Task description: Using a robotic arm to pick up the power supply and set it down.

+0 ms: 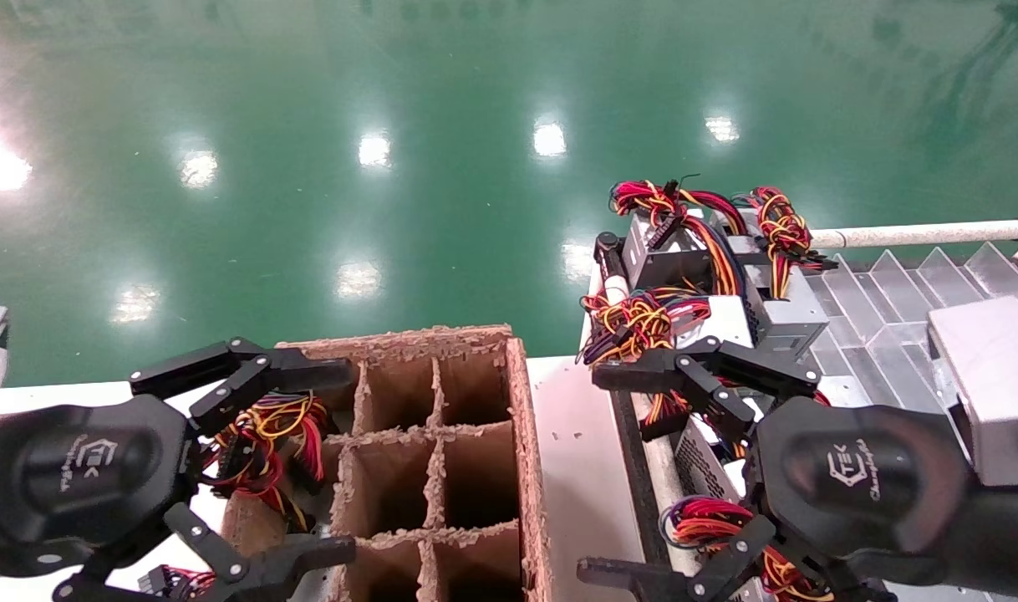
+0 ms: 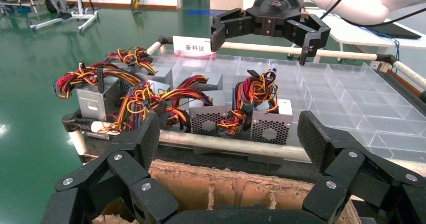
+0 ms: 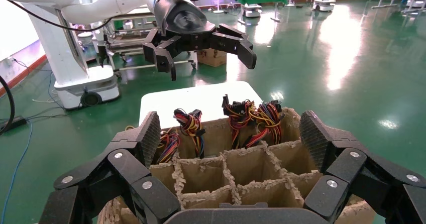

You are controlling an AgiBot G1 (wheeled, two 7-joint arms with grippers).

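Observation:
Several silver-grey power supplies with red, yellow and black wire bundles stand in the clear divided tray; one is at its far corner, two more by the near rail. My right gripper hangs open above the tray's left end, over a perforated unit, and holds nothing. My left gripper is open and empty above the left cells of the brown cardboard box. Wire bundles stick up from the box's far-left cells.
The box's middle and right cells show bare cardboard. A strip of white table lies between box and tray. A pale tube rail edges the tray. Green floor lies beyond.

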